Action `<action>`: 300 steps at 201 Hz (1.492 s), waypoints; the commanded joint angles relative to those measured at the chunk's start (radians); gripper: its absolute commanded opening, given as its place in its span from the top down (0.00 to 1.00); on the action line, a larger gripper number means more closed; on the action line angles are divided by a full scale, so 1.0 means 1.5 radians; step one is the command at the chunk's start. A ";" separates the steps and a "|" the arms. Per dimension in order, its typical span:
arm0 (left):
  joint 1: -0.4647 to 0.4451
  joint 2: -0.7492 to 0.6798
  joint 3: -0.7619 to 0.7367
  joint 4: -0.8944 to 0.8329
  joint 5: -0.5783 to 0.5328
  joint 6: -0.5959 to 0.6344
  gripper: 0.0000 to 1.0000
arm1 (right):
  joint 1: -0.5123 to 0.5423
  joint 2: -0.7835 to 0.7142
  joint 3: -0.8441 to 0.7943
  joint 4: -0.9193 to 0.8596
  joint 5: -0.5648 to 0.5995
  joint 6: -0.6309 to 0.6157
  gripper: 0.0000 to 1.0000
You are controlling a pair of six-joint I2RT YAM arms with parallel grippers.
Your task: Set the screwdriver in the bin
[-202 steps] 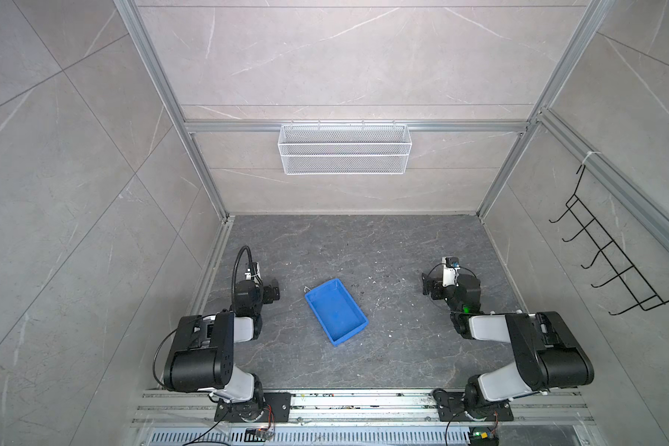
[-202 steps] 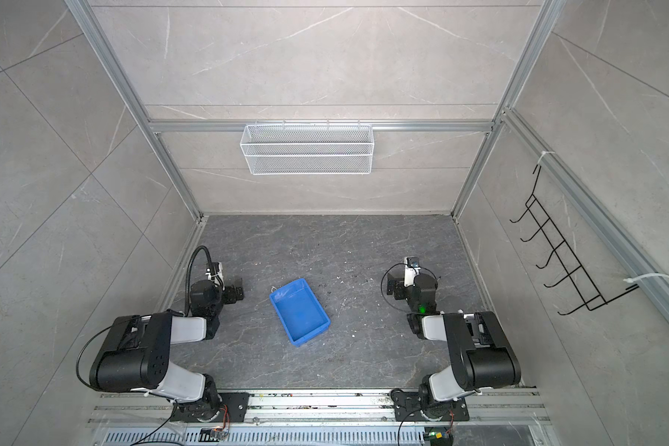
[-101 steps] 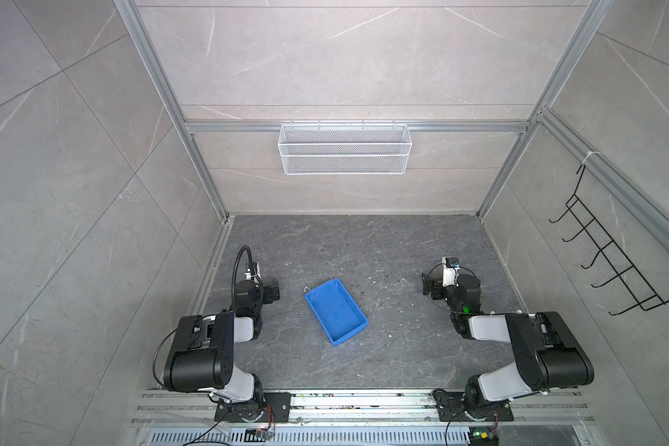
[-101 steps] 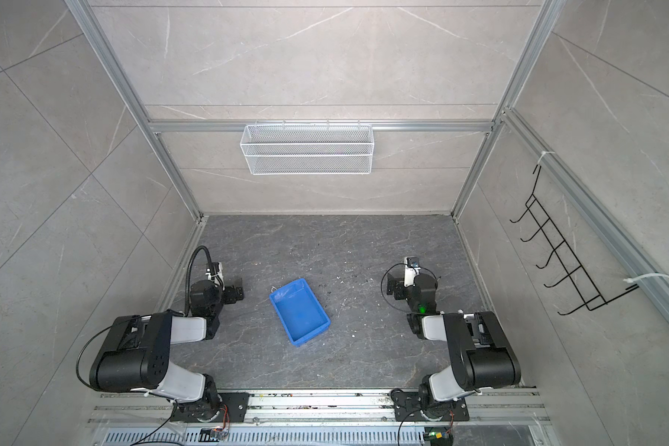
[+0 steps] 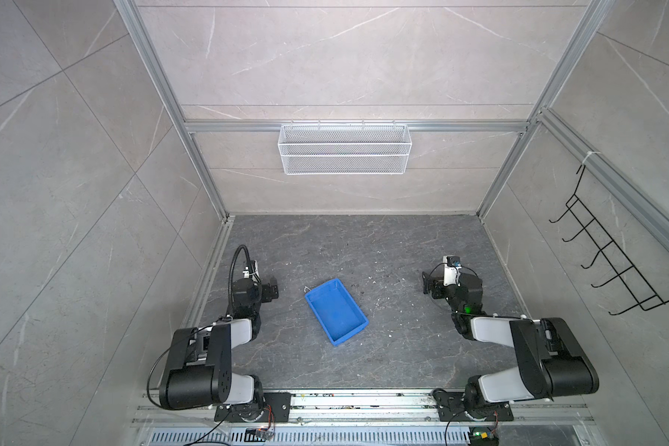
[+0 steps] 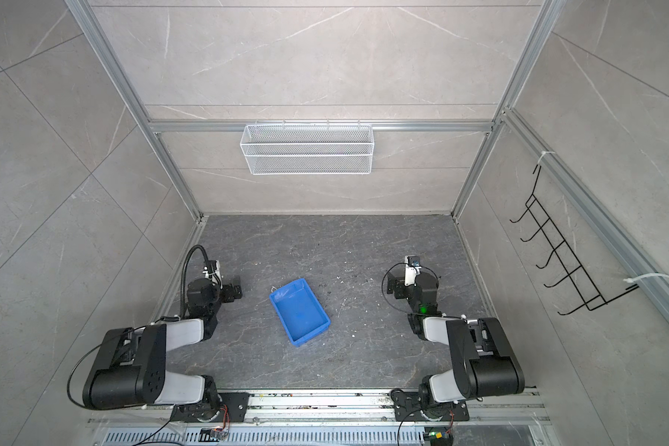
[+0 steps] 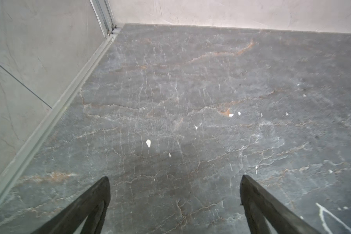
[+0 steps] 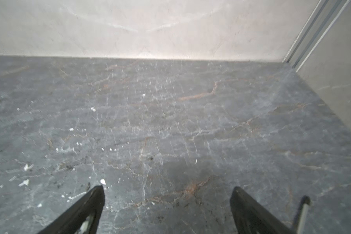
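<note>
The bin (image 5: 337, 313) (image 6: 300, 311) is a shallow bright blue tray lying at an angle on the dark stone floor between the two arms, and nothing shows inside it. The screwdriver is partly in view at the lower right of the right wrist view. My left gripper (image 5: 273, 289) (image 6: 235, 290) rests low near the left wall, a short way left of the bin. It is open over bare floor in the left wrist view (image 7: 174, 177). My right gripper (image 5: 426, 284) (image 6: 390, 285) sits well right of the bin, open with nothing between its fingers (image 8: 167, 188).
A white wire-mesh basket (image 5: 344, 148) (image 6: 306, 148) hangs on the back wall. A black hook rack (image 5: 618, 262) is fixed to the right wall. Small white chips (image 8: 25, 182) litter the floor. A thin white wire (image 5: 306, 287) lies at the bin's far corner.
</note>
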 commanded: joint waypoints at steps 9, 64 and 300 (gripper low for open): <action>-0.002 -0.075 0.024 -0.068 0.017 0.016 0.00 | 0.003 -0.077 -0.004 -0.059 -0.003 -0.001 0.01; -0.010 -0.182 0.055 -0.178 0.103 0.053 0.00 | 0.004 -0.179 0.032 -0.198 -0.048 0.009 0.01; -0.432 -0.006 0.356 -0.340 0.344 0.254 0.00 | 0.003 -0.319 0.235 -0.719 0.038 0.153 0.01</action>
